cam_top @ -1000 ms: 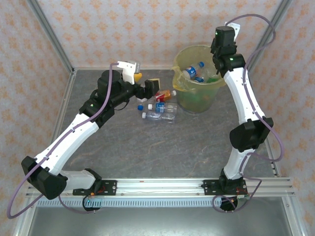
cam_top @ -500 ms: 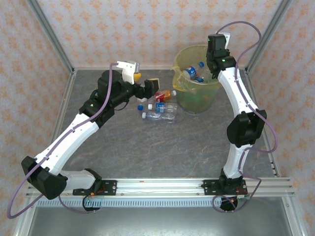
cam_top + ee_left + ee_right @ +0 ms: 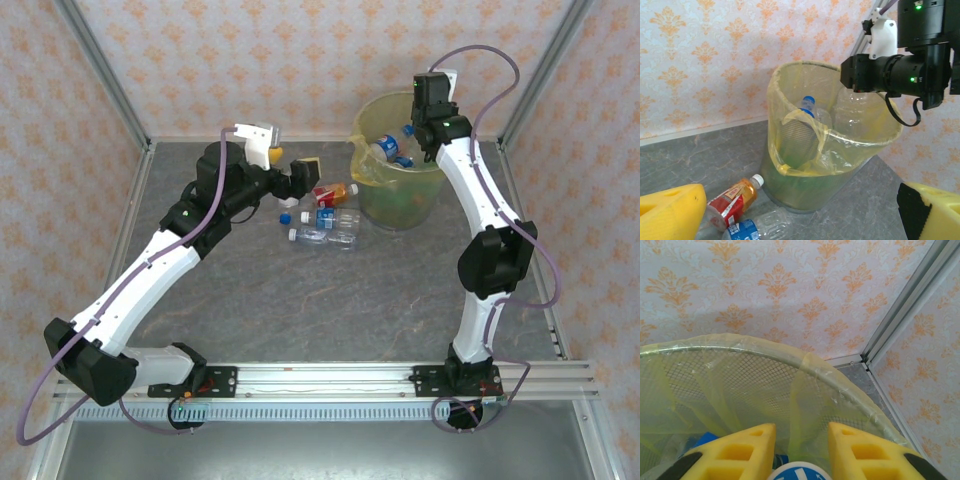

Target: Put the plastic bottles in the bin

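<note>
Right jaws grasp a bottle (image 3: pixel 852 102) above the bin (image 3: pixel 395 205), far right. Left jaws released, beside loose bottles (image 3: pixel 328 226) on the desk (image 3: pixel 330 300).

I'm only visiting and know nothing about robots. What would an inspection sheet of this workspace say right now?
surface: grey marbled table, carrying the bin and some bottles.
job's things: yellow bin upright at the far right, bottles already inside; at least three loose bottles lying to its left, one of them a red-orange labelled bottle.
clutter: nothing seen.
jaws: left jaws wide open and empty beside the loose bottles; right jaws shut on a held bottle above the bin.
cables: purple cables loop off both arms, away from the bottles.
surroundings: orange-patterned walls, metal frame posts.
</note>
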